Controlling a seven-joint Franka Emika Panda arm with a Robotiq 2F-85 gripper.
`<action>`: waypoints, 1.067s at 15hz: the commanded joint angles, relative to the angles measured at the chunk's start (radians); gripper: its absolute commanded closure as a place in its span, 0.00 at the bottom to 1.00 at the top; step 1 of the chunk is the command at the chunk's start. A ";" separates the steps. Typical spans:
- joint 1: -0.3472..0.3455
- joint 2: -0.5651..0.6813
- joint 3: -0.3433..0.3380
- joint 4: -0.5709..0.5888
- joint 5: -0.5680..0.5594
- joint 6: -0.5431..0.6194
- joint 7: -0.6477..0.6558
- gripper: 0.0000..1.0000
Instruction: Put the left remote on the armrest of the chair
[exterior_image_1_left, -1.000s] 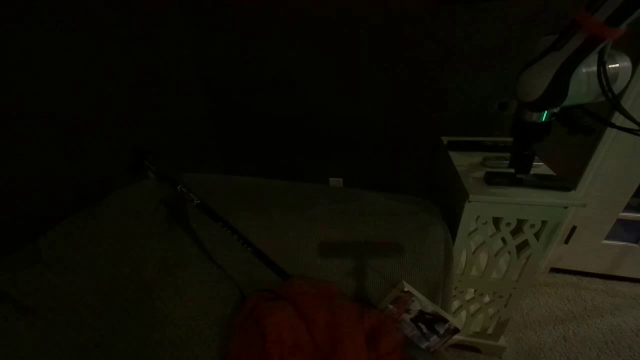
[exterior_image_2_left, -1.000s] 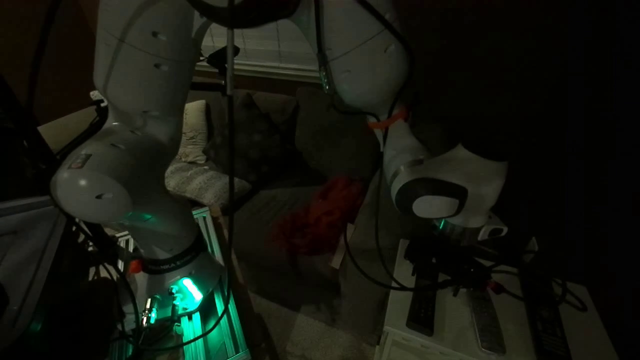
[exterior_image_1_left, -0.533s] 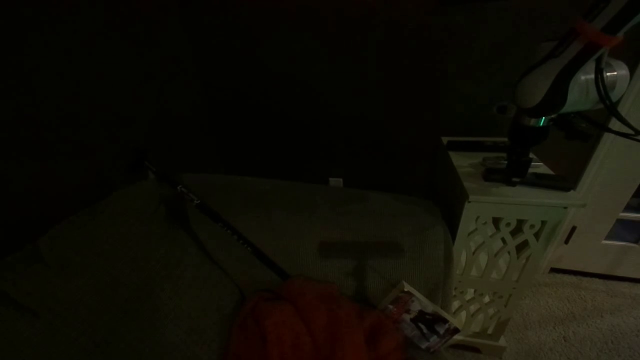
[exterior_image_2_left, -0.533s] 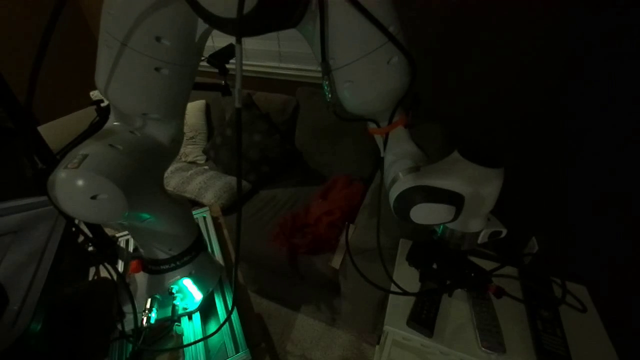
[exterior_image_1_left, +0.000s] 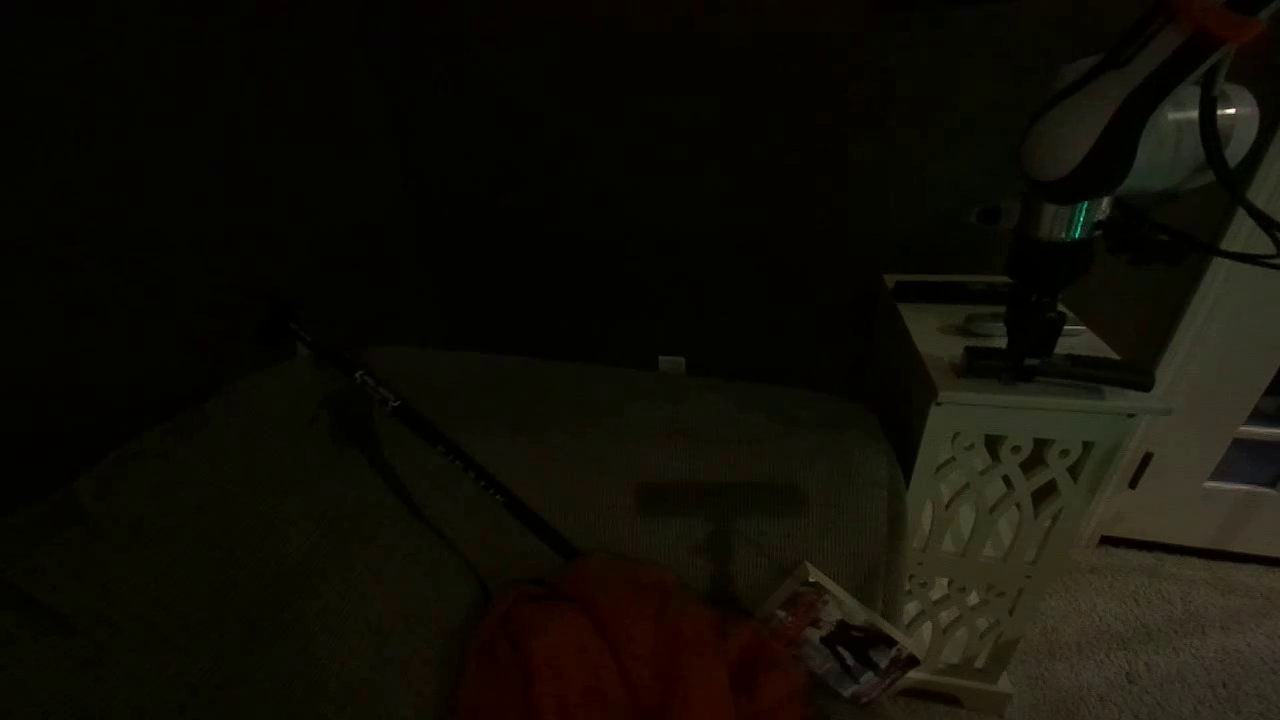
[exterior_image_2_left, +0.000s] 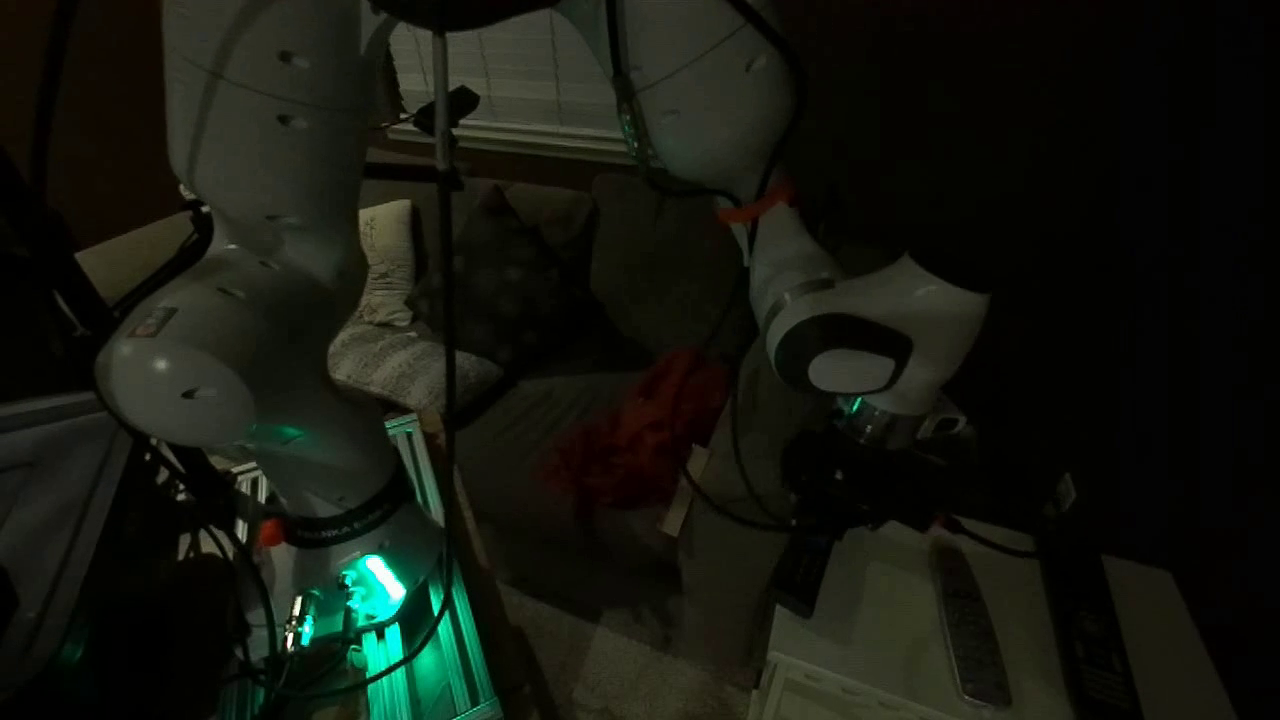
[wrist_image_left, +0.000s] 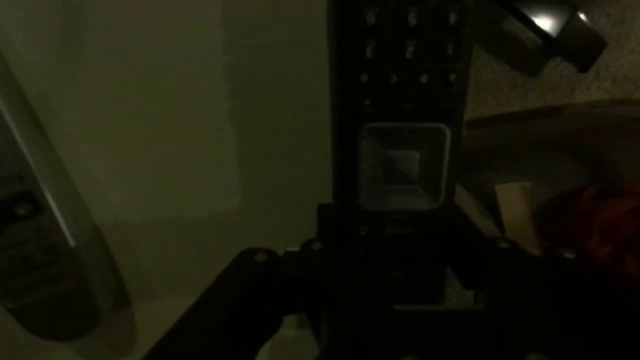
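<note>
The white arm (exterior_image_2_left: 270, 140) climbs from its base (exterior_image_2_left: 408, 535), which glows green in an exterior view, and runs out past the top edge; the forearm (exterior_image_2_left: 710, 100) slopes down to a bent wrist (exterior_image_2_left: 900, 320). A thin green light (exterior_image_1_left: 1080, 218) shows there in both exterior views. Below it the dark end effector (wrist_image_left: 394, 222) hangs, pointing down, nearly plumb. Up close, in the wrist view, its two fingers (wrist_image_left: 326, 225) face each other, clamped in from either side; the linkage (wrist_image_left: 252, 290) behind is nearly lost in shadow.
</note>
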 joint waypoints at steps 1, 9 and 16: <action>0.054 -0.111 0.058 -0.034 0.042 -0.101 -0.088 0.71; 0.172 -0.120 0.080 0.025 0.127 -0.194 -0.137 0.46; 0.227 -0.018 0.106 0.187 0.319 -0.233 0.113 0.71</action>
